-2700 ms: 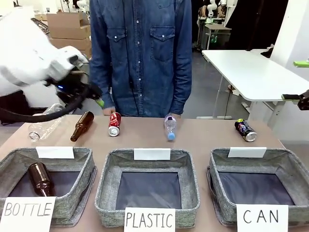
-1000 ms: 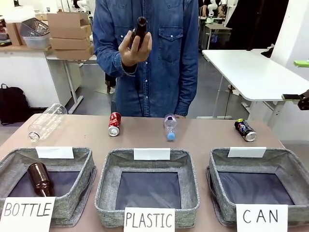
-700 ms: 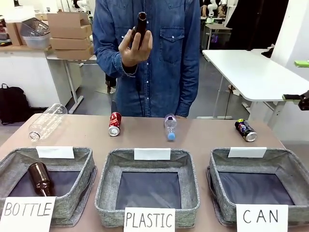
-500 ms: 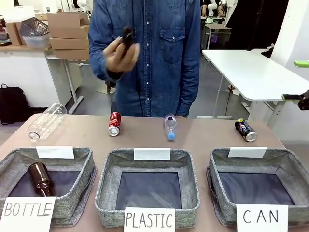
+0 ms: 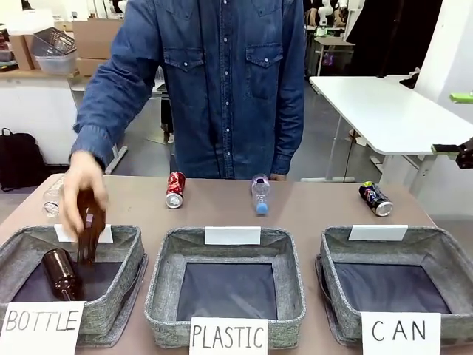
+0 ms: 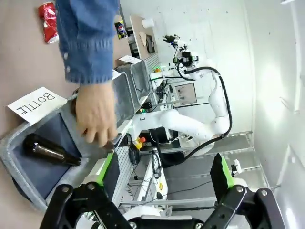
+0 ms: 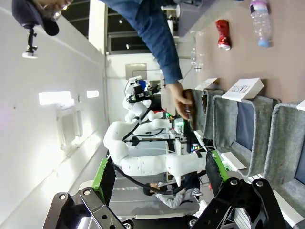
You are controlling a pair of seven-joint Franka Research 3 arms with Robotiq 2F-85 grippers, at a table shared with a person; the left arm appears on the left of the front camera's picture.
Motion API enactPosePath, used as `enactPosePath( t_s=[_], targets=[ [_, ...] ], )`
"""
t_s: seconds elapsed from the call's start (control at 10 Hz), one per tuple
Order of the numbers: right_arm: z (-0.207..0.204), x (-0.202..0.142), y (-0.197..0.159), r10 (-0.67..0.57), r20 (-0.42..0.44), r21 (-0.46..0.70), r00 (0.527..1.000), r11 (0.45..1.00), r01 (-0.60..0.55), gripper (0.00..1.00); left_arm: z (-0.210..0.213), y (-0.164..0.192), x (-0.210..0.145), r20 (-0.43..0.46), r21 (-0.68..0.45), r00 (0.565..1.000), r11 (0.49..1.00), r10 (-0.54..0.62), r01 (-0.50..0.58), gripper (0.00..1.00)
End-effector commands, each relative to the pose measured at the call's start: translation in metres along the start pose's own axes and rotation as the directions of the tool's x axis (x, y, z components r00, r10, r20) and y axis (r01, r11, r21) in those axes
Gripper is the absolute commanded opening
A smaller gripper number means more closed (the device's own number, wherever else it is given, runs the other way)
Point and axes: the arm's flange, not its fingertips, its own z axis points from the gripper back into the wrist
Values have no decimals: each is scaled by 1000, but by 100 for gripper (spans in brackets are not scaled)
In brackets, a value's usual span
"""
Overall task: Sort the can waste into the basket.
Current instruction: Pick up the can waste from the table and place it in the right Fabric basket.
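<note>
A crushed red can (image 5: 175, 190) lies at the table's far side, left of centre; it also shows as the red can (image 6: 47, 9) and the red can (image 7: 222, 34) in the wrist views. A dark can (image 5: 376, 199) lies at the far right, just behind the grey basket (image 5: 436, 235) with the "CAN" card; in the left wrist view the dark can (image 6: 120, 29) is small. My left gripper (image 6: 166, 177) is open, holding nothing, well above the table. My right gripper (image 7: 159, 180) is open too, and its green tips stand at the front view's right edge as the right gripper (image 5: 454, 123).
A person's hand (image 5: 80, 185) lowers a brown bottle (image 5: 87, 237) into the "BOTTLE" bin (image 5: 126, 288), where another brown bottle (image 5: 59, 272) lies. A "PLASTIC" bin (image 5: 166, 296) stands in the middle. A small plastic bottle (image 5: 260, 194) and a clear bottle (image 5: 50, 198) lie on the table.
The person's hand brought the brown bottle down from chest height to the "BOTTLE" bin. My left arm has left the front view. Both cans lie where they were.
</note>
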Motion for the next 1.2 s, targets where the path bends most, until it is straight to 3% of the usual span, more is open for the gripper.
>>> enactPosePath(
  t_s=[0.0, 0.4, 0.8, 1.0, 1.1],
  targets=[
    [0, 2, 1, 25, -1, 17, 1000, 1000, -25, 100, 11, -13, 6, 12, 25, 1000, 1000, 9, -10, 100],
    [0, 2, 1, 25, -1, 17, 1000, 1000, -25, 100, 9, -14, 3, 12, 45, 1000, 999, 3, -3, 100],
    [0, 2, 1, 25, -1, 17, 1000, 1000, -25, 100, -12, -28, -7, 64, 138, 997, 990, -43, 34, 100],
    [0, 2, 1, 25, -1, 17, 1000, 1000, -25, 100, -60, -53, -17, 32, 315, 986, 938, -164, 146, 100],
    [0, 2, 1, 25, -1, 17, 1000, 1000, -25, 100, -93, -61, -22, 25, 469, 971, 860, -239, 199, 100]
  ],
)
